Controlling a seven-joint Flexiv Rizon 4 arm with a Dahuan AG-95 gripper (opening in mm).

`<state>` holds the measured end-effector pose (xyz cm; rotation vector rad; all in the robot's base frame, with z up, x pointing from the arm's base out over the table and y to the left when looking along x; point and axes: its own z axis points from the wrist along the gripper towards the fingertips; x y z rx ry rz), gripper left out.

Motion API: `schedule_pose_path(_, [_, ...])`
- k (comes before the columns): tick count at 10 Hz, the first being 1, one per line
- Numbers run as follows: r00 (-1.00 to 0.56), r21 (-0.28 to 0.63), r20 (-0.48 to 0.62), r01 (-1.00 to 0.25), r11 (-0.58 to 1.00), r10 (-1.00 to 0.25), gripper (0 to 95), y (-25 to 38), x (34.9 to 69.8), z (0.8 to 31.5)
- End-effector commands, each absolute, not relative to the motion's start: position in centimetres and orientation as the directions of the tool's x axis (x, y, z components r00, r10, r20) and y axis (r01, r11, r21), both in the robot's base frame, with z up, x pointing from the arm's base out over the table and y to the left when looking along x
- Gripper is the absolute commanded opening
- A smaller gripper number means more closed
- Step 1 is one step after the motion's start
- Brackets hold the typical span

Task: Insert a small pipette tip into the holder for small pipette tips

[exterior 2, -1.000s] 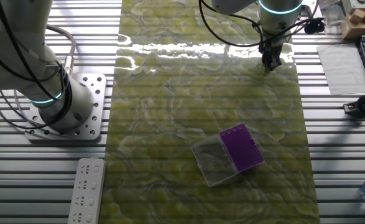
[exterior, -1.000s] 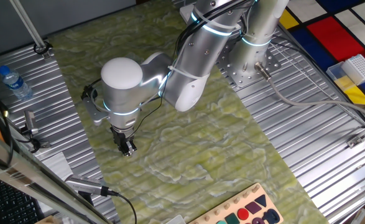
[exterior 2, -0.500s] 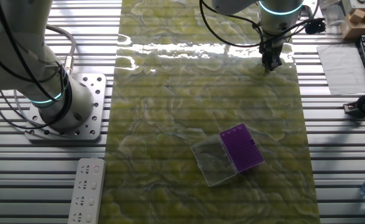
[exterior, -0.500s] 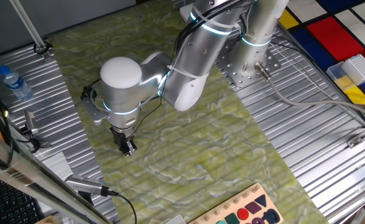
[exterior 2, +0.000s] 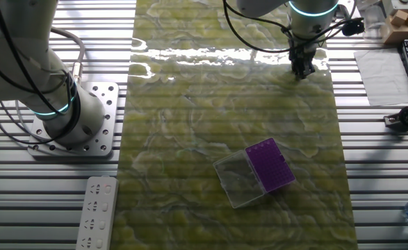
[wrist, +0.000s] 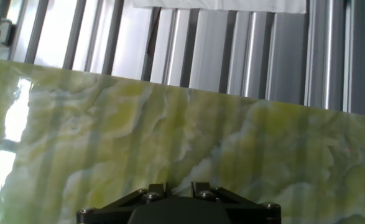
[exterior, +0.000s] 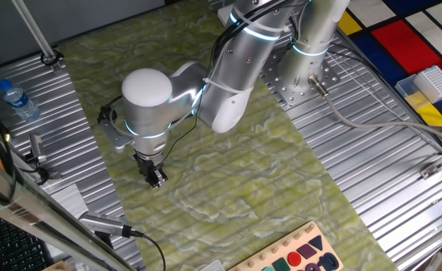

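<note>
The holder for small pipette tips (exterior 2: 270, 165) is a flat purple box with a fine grid of holes, lying on the green mat with its clear cover (exterior 2: 240, 179) beside it. It does not show in the one fixed view. My gripper (exterior 2: 302, 69) hangs far from it, close over the mat's far right edge. It points straight down (exterior: 155, 179), just above the mat. In the hand view its two fingers (wrist: 179, 185) stand close together with only a narrow gap. No small pipette tip shows in any view.
A white gridded rack (exterior: 437, 81) sits on a pale blue tray at the far right. A water bottle (exterior: 17, 99) stands on the ribbed metal table. A second arm's base (exterior 2: 58, 104) and a power strip (exterior 2: 96, 212) stand left of the mat. A shape board (exterior: 296, 256) sits at the mat's near end.
The gripper has stayed still above the mat. The holder and its cover have not moved.
</note>
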<state>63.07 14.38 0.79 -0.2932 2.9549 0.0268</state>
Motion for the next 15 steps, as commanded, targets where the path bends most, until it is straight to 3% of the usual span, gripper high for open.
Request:
schedule_pose_path(1, [-0.969, 0.008, -0.165, -0.189, 0.982, -0.185, 19.0, 14.4, 63.0, 0.8])
schedule_pose_path(7, [-0.985, 0.026, -0.168, -0.049, 0.998, -0.044, 19.0, 14.4, 64.4, 1.9])
schedule_pose_path(15, [-0.984, 0.03, -0.178, -0.038, 0.999, -0.032, 19.0, 13.8, 64.7, 1.4])
